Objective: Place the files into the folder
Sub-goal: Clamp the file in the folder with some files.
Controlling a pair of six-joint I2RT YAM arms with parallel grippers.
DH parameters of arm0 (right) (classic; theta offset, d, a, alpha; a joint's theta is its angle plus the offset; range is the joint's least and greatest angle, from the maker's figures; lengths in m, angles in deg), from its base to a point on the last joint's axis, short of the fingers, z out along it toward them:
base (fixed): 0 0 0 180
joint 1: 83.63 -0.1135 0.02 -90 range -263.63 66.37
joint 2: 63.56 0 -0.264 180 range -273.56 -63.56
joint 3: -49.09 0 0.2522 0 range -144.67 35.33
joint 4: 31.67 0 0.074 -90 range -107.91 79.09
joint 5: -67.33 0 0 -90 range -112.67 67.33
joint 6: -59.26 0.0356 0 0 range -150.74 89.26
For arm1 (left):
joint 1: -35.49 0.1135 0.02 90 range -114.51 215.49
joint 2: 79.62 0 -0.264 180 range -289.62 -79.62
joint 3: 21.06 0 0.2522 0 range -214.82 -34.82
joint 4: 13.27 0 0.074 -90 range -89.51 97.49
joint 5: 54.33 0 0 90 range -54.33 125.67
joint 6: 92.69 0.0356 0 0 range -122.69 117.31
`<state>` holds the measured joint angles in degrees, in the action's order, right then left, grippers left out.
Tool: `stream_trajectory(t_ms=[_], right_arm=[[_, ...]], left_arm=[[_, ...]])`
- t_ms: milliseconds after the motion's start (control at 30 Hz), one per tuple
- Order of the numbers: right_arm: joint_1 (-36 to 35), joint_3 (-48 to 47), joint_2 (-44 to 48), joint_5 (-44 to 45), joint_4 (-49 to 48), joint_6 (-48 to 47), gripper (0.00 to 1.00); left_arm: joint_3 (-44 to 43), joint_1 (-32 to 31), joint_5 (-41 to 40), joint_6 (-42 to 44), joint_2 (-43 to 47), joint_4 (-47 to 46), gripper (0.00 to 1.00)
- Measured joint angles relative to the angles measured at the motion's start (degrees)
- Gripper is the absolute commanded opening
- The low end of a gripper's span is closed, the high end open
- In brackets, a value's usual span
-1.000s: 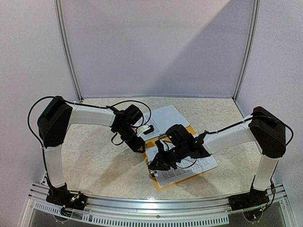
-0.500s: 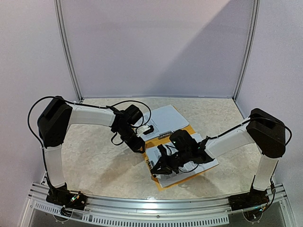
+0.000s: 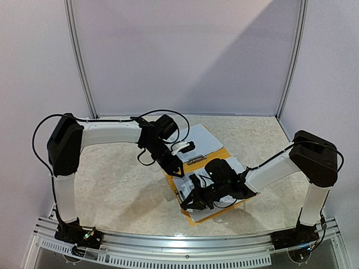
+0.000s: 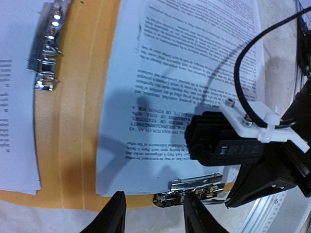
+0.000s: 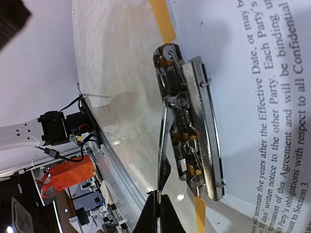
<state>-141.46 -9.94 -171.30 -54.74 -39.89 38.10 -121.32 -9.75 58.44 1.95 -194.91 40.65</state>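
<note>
The orange-yellow folder (image 3: 217, 154) lies open on the table, seen close in the left wrist view (image 4: 73, 126). White printed files (image 4: 194, 63) lie on its right half; another sheet (image 3: 199, 137) lies on its far half. A metal clip (image 5: 192, 121) sits at the folder's left edge, over the sheet's edge. My right gripper (image 5: 158, 201) is shut on the clip's thin metal lever (image 5: 163, 145); in the top view the right gripper (image 3: 189, 203) is at the folder's near left corner. My left gripper (image 4: 154, 216) is open and empty, hovering above that clip (image 4: 194, 189); in the top view the left gripper (image 3: 175, 167) is over the folder's left edge.
A second metal clip (image 4: 46, 48) sits by the far sheet on the folder's other half. The speckled table (image 3: 123, 185) extends left of the folder. A metal rail (image 3: 168, 246) runs along the near edge. White walls close the back and sides.
My left gripper has moved right, over the folder's left edge. My right gripper has slid nearer, toward the folder's near left corner.
</note>
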Motion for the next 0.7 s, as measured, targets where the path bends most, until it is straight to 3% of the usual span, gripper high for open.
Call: stream_trajectory(t_ms=[467,700], right_arm=[[-0.35,4.22,-0.76,2.21,-8.39,2.99,0.04],[-0.44,7.28,-2.60,2.84,-16.55,5.64,0.02]], left_arm=[[1.25,-1.68,9.20,-1.49,-2.12,6.23,0.32],[1.75,-5.64,10.86,-1.11,-2.40,7.56,0.26]])
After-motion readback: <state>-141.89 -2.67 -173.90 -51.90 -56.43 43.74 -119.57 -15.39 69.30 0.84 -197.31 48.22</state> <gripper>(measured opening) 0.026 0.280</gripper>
